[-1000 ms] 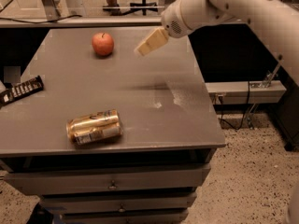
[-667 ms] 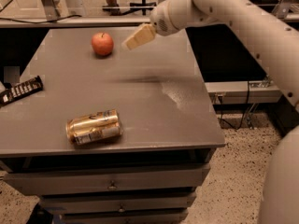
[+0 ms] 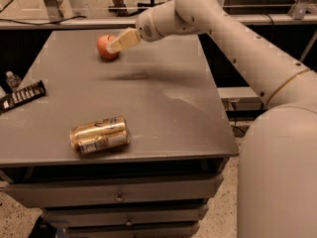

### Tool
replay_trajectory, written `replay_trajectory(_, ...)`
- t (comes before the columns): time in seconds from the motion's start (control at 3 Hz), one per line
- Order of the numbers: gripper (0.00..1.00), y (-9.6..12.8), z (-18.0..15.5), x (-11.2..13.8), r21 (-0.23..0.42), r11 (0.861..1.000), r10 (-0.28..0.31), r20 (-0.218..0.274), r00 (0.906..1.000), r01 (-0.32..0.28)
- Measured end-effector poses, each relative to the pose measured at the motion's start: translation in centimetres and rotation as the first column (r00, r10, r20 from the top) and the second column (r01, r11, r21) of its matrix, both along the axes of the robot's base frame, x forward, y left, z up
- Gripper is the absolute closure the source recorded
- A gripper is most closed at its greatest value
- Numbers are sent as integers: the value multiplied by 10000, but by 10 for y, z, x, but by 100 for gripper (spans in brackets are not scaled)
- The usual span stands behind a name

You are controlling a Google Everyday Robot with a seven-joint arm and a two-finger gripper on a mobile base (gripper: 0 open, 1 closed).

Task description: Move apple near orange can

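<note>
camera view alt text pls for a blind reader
The robot's gripper hovers by the apple at the far end of a grey table. An orange can lies on its side near the front edge, and a dark snack bar at the left edge.

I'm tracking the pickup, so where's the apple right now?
In the camera view the apple sits at the table's far left, with the pincer tip right beside it; the can lies near the front edge.
</note>
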State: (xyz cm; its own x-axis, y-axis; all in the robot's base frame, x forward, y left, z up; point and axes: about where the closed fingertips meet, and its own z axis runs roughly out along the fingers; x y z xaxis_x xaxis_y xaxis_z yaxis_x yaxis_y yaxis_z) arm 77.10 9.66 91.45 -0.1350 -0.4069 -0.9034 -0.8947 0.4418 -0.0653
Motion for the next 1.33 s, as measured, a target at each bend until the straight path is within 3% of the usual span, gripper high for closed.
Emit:
replay_trajectory(0.67, 0, 46, -43, 31, 381, 9991, 215, -349, 9992, -201)
replay_trajectory(1.0, 0, 54, -46, 37, 445, 9989, 184, -390, 9991, -166)
replay_trajectory(1.33, 15, 62, -48, 38, 417, 9990, 193, -374, 9991, -178)
